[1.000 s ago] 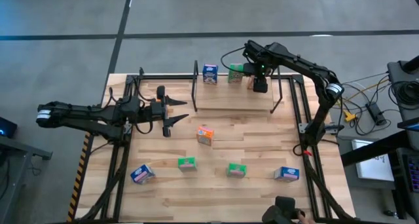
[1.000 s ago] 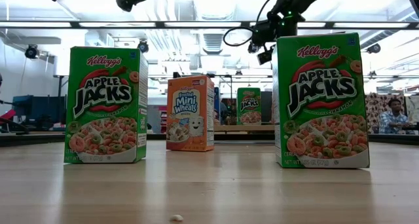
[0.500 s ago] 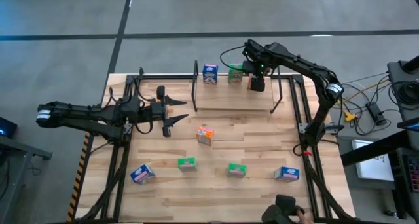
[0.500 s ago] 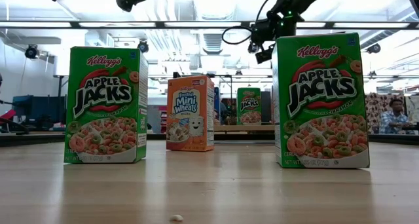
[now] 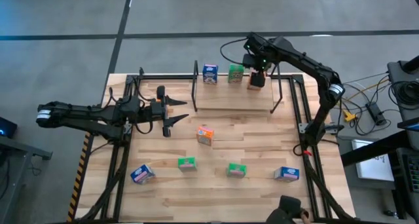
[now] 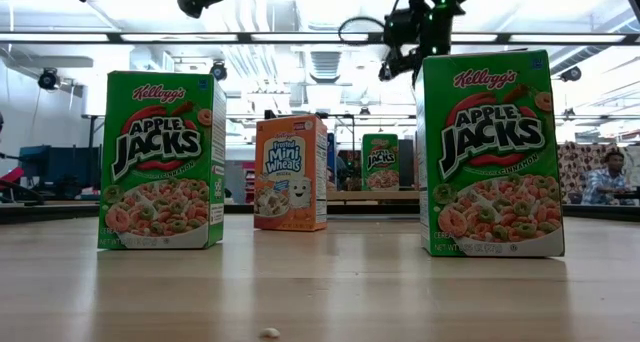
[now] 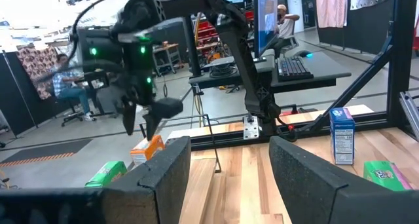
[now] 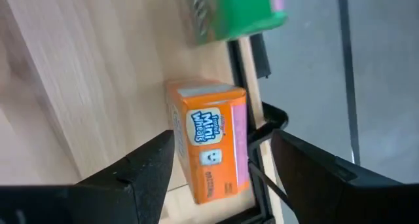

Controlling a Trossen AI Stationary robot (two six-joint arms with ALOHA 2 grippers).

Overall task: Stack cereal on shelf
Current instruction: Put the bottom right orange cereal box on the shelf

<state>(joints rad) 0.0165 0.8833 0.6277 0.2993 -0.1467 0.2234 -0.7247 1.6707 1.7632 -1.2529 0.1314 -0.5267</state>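
Note:
The shelf stands at the table's far middle. On its far part stand a blue box, a green box and an orange box, each on its base. My right gripper hangs open above the orange box, with a finger on each side and clear of it; it also shows in the low view. My left gripper waits open and empty over the table's left.
Loose boxes stand on the table: orange, two green and two blue. Black side frames run along both table edges. The shelf's black posts rise at its corners.
My right gripper has risen from over the orange box and drawn back toward the table's far edge. The orange box stays standing on the shelf next to the green one and is partly hidden by the gripper from above.

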